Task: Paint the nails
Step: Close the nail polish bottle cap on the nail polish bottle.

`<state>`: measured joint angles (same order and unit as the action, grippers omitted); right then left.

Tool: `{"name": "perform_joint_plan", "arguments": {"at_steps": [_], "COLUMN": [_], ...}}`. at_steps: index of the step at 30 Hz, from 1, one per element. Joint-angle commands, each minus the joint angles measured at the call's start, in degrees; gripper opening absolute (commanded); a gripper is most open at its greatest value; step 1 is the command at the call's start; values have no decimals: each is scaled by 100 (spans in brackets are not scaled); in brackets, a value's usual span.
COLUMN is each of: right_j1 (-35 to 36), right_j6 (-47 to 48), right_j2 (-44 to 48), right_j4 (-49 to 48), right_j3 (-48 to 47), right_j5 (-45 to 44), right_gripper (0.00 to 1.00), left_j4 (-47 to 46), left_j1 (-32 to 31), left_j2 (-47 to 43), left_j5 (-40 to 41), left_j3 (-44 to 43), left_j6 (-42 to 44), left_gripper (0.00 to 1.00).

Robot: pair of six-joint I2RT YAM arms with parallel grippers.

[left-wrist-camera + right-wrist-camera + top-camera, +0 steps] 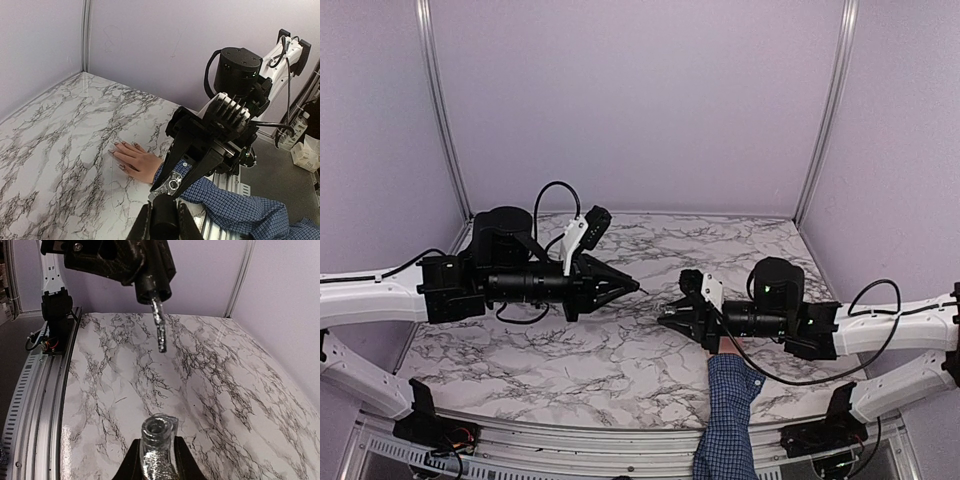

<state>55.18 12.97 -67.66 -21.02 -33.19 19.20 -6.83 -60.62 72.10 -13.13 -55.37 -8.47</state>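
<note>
Nails (113,150) tip a pale hand (134,161) lying flat, fingers spread, on the marble desk (55,135), near the right claw (156,452), which is closed tight around an open glittery bottle (158,432), while the left claw (164,209) is clamped on a glitter-coated capped brush (159,327), apart from them.

White marble-patterned table (520,350) with dark veins, lilac walls (640,100) behind, aluminium corner posts (443,110) at either side
</note>
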Motion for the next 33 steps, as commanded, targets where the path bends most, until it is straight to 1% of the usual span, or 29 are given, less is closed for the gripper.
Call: {"name": "perform_joint_plan", "arguments": {"at_steps": [1, 13, 33], "right_j1": [137, 158, 168], "right_j6": [141, 153, 188], "right_j2": [-18, 15, -37], "right_j4": [-136, 47, 159], "right_j3": [-297, -333, -337], "right_j5": [18, -80, -180], "right_gripper": [0, 0, 0], "left_j4": [-354, -328, -319], "left_j1": [-134, -326, -336], "left_j2": [129, 531, 491], "left_j5": [-236, -95, 154], "left_j3": [-99, -333, -488], "left_j6": [-96, 12, 46], "left_gripper": [0, 0, 0]}}
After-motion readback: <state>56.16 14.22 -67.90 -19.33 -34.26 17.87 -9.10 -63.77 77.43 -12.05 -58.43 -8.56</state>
